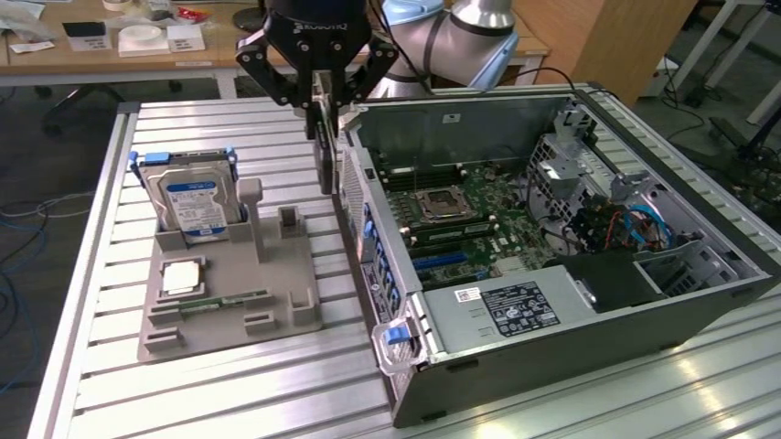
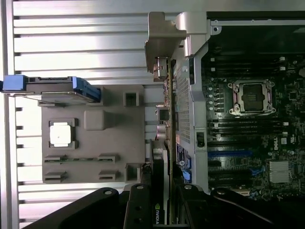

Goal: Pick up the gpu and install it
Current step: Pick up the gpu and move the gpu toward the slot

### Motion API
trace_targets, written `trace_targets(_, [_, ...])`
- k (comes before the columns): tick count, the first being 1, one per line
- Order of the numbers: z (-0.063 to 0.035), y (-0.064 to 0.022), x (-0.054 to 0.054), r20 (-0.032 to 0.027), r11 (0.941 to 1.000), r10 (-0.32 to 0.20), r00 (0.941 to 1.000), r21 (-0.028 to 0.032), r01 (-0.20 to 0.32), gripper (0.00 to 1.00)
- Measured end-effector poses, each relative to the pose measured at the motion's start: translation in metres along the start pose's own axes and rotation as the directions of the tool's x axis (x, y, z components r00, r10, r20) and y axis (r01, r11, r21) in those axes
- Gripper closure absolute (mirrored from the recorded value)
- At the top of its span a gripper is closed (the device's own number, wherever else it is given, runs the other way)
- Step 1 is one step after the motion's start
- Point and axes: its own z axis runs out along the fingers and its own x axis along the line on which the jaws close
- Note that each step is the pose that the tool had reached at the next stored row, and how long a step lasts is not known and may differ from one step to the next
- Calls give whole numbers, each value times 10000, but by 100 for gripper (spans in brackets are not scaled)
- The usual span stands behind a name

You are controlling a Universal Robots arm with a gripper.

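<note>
Black gripper [image 1: 320, 91] was clamped on the gpu [image 1: 327, 151]. The thin flat card hung edge-on in the air, shiny metal bracket at the end away from the fingers, just outside the open computer case's [image 1: 476, 128] perforated rear panel. To the exterior view's left, a grey plastic holder [image 1: 274, 302] with the boxy hard drive [image 1: 193, 206] sat on the ribbed aluminium table [image 1: 244, 393].

Slatted table [image 1: 219, 393], grey holder [image 1: 274, 297], computer case [image 1: 550, 366]
</note>
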Motion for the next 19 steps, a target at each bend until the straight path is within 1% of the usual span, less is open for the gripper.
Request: trace_targets(19, [11,26,-433,0,10000,1,10000,-11,-1,73])
